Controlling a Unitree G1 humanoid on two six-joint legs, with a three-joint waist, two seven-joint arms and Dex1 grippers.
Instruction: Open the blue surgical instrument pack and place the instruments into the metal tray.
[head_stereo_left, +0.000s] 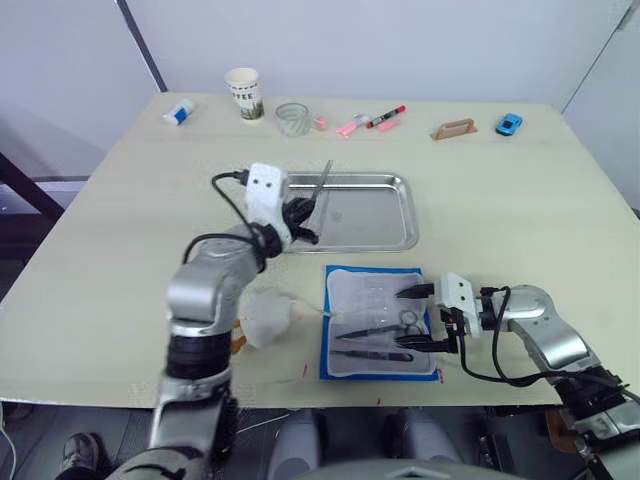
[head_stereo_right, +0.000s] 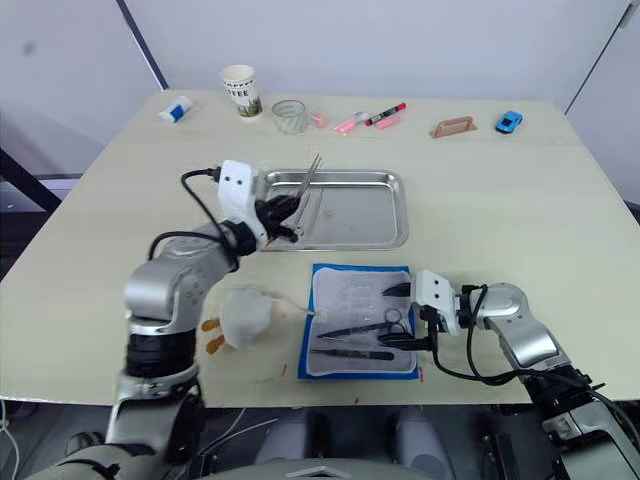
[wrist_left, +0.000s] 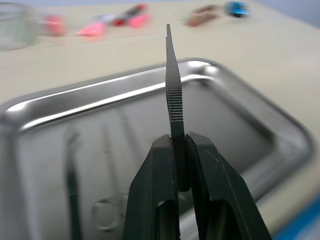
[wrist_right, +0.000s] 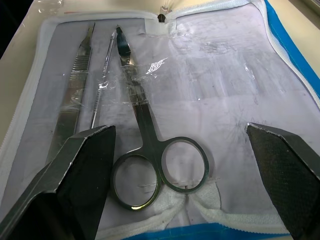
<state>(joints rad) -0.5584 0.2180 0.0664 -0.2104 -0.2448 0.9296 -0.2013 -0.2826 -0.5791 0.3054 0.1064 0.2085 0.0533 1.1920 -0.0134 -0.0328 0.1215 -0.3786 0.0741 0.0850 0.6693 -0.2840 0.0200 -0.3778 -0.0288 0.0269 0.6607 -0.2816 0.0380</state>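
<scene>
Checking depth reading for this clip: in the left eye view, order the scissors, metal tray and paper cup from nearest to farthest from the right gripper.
1. Scissors: on the open pack, between the right gripper's fingers.
2. Metal tray: beyond the pack, mid-table.
3. Paper cup: far edge, toward the robot's left.

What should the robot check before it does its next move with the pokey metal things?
1. Pack opened: the blue surgical instrument pack lies unfolded on the table. Ok.
2. Left hand grip: shut on a slim metal instrument, which sticks up between its fingers. Ok.
3. Drop spot: that instrument hangs above the metal tray. Ok.
4. Right hand ready: open, fingers on either side of the ring-handled scissors in the pack. Ok.
5. Pack emptied: scissors and other instruments lie in it. Not ok.
6. Whether the scissors are tucked under a clear pocket: yes, clear plastic lies over their blades.
</scene>
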